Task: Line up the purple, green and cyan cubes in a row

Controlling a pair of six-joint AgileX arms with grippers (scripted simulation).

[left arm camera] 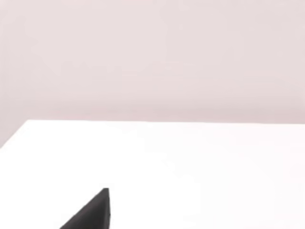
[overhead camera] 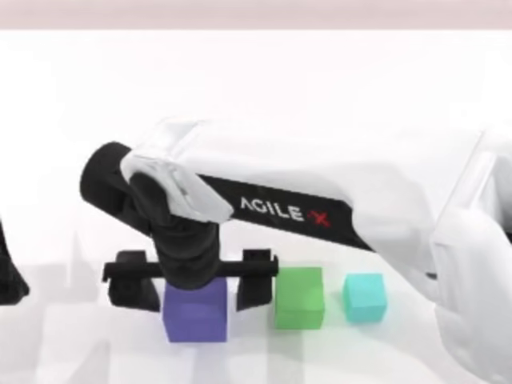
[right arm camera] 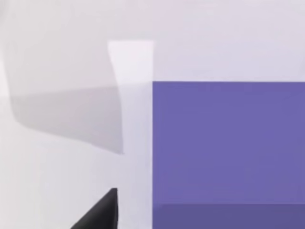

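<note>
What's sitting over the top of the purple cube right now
The right gripper straddles the purple cube, fingers open at either side. Its wrist hides the cube's rear top edge.

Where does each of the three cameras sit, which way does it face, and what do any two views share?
Top view: above the table, looking down on the purple cube, green cube and cyan cube; the right gripper straddles the purple cube, fingers apart.
Left wrist view: on the left arm, facing bare table; one dark fingertip shows.
Right wrist view: on the right arm, close on the purple cube.
Shared: top and right wrist both show the purple cube.
</note>
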